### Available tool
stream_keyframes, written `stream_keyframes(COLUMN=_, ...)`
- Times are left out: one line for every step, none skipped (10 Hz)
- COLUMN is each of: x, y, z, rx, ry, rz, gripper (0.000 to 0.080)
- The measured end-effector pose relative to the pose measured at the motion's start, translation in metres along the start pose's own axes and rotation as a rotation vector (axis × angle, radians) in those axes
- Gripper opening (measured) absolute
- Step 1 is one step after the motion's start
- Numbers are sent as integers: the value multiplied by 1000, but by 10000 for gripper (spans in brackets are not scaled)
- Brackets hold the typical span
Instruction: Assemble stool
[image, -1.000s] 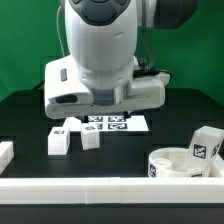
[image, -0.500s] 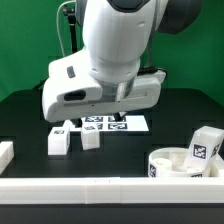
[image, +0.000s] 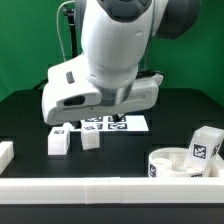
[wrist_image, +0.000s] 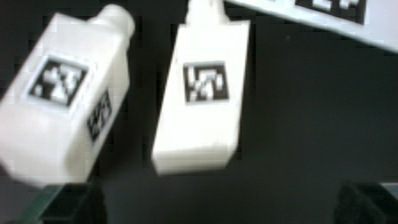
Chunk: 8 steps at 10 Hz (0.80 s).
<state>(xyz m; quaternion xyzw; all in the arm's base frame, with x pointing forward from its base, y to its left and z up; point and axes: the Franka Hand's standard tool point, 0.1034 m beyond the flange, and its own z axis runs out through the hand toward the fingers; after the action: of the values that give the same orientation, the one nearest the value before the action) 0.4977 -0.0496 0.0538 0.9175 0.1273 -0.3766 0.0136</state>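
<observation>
Two white blocky stool legs lie side by side on the black table, the left leg (image: 57, 140) and the right leg (image: 90, 138). My hand (image: 100, 90) hovers above them. In the wrist view both tagged legs show close, one (wrist_image: 68, 90) beside the other (wrist_image: 208, 95). My gripper (wrist_image: 222, 205) is open and empty, its dark fingers (wrist_image: 63, 205) set wide apart at the frame's corners. The round white seat (image: 178, 165) sits at the exterior view's front right. The third leg (image: 207, 146) stands upright at the seat's far right, and I cannot tell whether it stands on or behind it.
The marker board (image: 125, 124) lies flat just behind the two legs and shows in the wrist view (wrist_image: 329, 12). A long white rail (image: 110, 190) runs along the front edge. A small white block (image: 5, 152) sits at the exterior view's far left.
The arm's upper links have swung toward the exterior view's right. The hand has shifted slightly and still hangs over the two legs. No part has moved.
</observation>
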Motion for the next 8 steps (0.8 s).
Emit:
stream_keyframes(x=2, y=3, z=4, rx=-17, ry=-18, rz=13, gripper=650)
stream_keyframes(x=-3, y=4, z=11, rx=-23, ry=-60, rz=10, gripper=650)
stream_keyframes(x=-9, y=4, z=14, rx=-10, ry=-130, rz=13, gripper=650)
stream_keyframes(x=-8, y=4, z=16, rx=1, ry=-182, rz=16, gripper=650)
stream_keyframes(x=-7, y=1, z=15, rx=6, ry=-212, rz=13, gripper=650)
stream_keyframes(x=-9, y=-1, z=20, rx=15, ry=-262, rz=9, gripper=650)
stream_keyframes(x=-7, y=-1, z=20, rx=14, ry=-262, rz=8, gripper=650)
stream_keyframes(x=-5, y=-1, z=18, rx=11, ry=-255, rz=4, gripper=650)
